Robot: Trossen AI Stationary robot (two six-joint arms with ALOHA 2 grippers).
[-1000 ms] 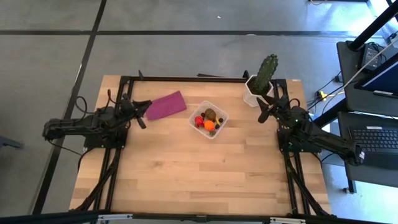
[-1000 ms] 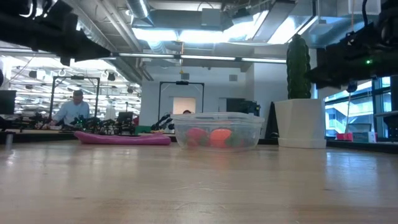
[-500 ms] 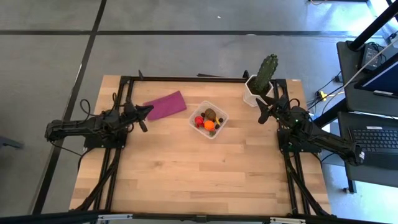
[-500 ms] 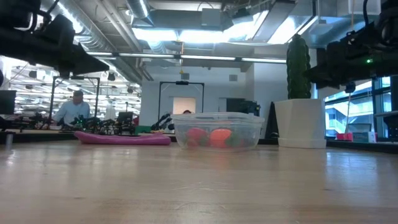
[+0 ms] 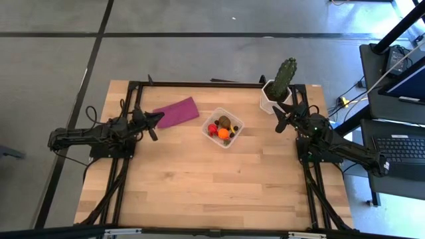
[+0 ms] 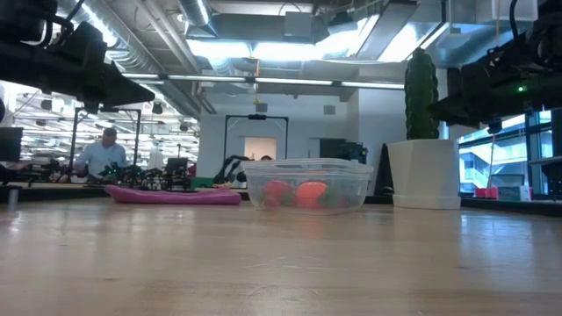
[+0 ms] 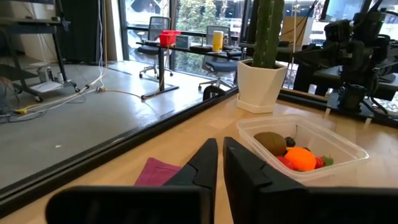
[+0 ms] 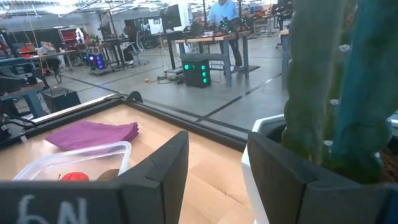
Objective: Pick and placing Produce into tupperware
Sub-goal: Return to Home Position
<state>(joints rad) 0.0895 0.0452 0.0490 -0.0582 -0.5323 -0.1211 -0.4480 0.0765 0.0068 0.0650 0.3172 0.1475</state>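
High view, both arms drawn toward their own edges of the wooden surface (image 5: 212, 186), which carries everything else.

Left arm (image 5: 86, 136): is held raised along the left edge. The left hand (image 5: 154, 121) has its fingers together with nothing between them (the left wrist view shows only a thin slit). It sits just beside the near corner of the purple cloth (image 5: 176, 112).

Right arm (image 5: 339, 149): lies along the right edge. The right hand (image 5: 284, 114) has its fingers wide apart and empty, just beside the white pot (image 5: 269, 96) that holds the cactus (image 5: 285, 74).

Tupperware (image 5: 214, 115): stands between the cloth and the pot, apart from both hands, lid off.

Produce: all the pieces that show lie inside the tupperware, namely the kiwi-like oval (image 5: 224, 121), orange ball (image 5: 224, 133), red strawberry (image 5: 212, 129) and dark berries (image 5: 232, 128). No loose piece shows on the surface, so the filling looks finished.

Hazard: the main risk is judged to be at the right hand. Its spread fingers are close to the pot, and a sideways swing while pulling back could clip the pot and tip the cactus. A lesser risk is that the left hand, if it travels low, catches the cloth corner and drags it.
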